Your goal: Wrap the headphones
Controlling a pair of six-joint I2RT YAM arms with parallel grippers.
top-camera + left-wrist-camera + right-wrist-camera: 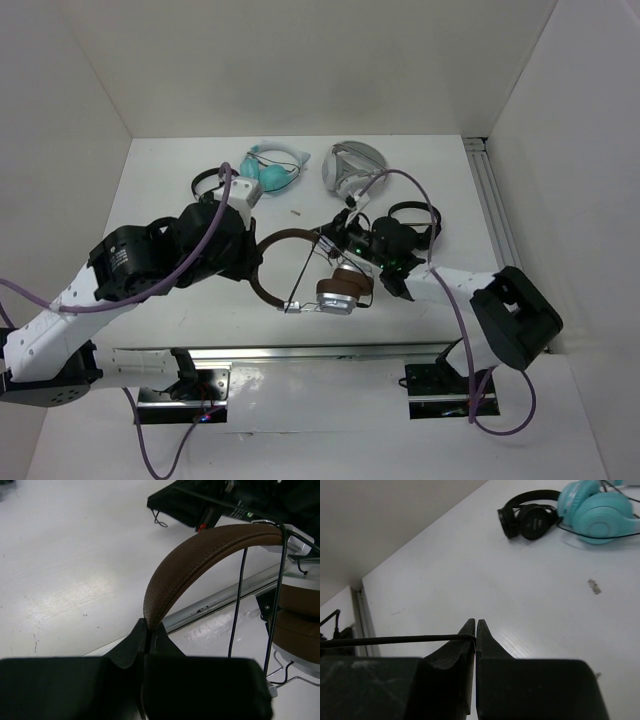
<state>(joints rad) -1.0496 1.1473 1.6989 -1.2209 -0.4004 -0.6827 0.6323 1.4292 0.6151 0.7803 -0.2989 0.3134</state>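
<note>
The headphones [340, 291] are held up above the table's middle, their brown headband [200, 555] arching up and a silver-and-brown earcup [299, 622] to the right. My left gripper [148, 629] is shut on the left end of the headband. The thin black cable [303, 270] runs taut from the earcup up across the headband's opening. My right gripper [476, 626] is shut on that cable [395, 640], which leaves its fingertips to the left. From above, the right gripper [328, 243] sits just behind the headband and the left gripper [252, 262] at its left side.
Teal headphones [270, 170] and a small black pair [210, 181] lie at the back left, a grey-white pair [350, 165] at the back middle. Another black pair [415, 218] sits under the right arm. A metal rail [300, 353] runs along the near edge.
</note>
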